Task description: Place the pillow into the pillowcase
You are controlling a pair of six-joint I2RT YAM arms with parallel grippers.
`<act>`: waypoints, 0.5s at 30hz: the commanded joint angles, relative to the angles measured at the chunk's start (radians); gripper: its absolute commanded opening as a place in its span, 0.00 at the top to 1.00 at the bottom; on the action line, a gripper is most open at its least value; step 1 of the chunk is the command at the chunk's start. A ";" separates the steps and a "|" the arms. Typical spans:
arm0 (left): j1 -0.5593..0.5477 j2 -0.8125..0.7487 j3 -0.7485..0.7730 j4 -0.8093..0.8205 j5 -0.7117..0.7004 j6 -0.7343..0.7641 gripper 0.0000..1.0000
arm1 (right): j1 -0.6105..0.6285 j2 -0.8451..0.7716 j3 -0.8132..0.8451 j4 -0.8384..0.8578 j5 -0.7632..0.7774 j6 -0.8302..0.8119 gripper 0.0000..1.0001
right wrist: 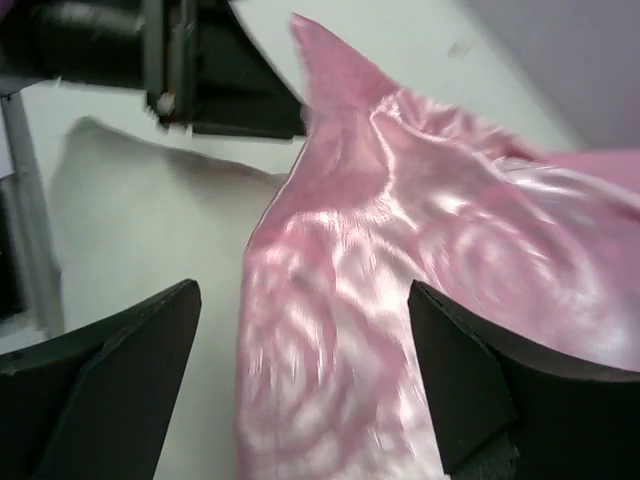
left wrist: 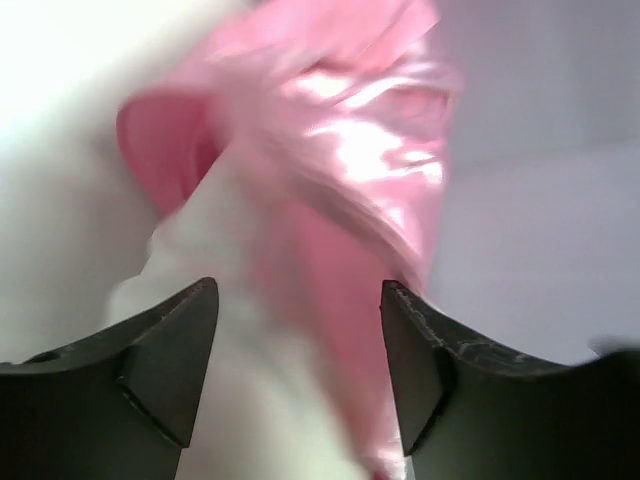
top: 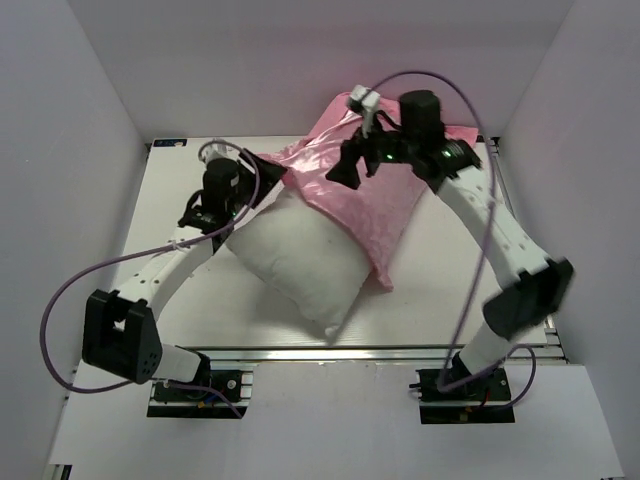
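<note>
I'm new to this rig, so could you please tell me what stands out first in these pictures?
A shiny pink pillowcase covers the far end of a plump white pillow in the middle of the table. Both grippers are open: the right gripper above the satin, the left gripper at the pillow's far left corner.

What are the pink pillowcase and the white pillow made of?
The pillowcase looks like satin: shiny pink cloth with bright glints and a rose pattern. The pillow looks like matte white cloth, no shine; its plump shape suggests soft stuffing, unseen.
</note>
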 commanded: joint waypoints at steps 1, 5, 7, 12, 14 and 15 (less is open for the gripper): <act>0.008 -0.078 0.185 -0.232 -0.224 0.300 0.24 | -0.006 -0.228 -0.176 0.195 0.026 -0.187 0.11; 0.008 -0.130 0.236 -0.383 -0.350 0.401 0.22 | -0.006 -0.404 -0.503 0.334 0.139 -0.233 0.11; 0.008 -0.193 0.214 -0.419 -0.363 0.421 0.22 | -0.001 -0.421 -0.539 0.238 0.116 -0.267 0.11; 0.006 -0.360 0.056 -0.505 -0.207 0.257 0.22 | 0.097 -0.429 -0.619 0.263 0.315 -0.174 0.11; 0.003 -0.448 -0.012 -0.542 -0.161 0.203 0.21 | 0.164 -0.418 -0.648 0.338 0.466 -0.151 0.11; 0.002 -0.475 -0.074 -0.559 -0.139 0.150 0.21 | 0.189 -0.406 -0.647 0.348 0.508 -0.161 0.11</act>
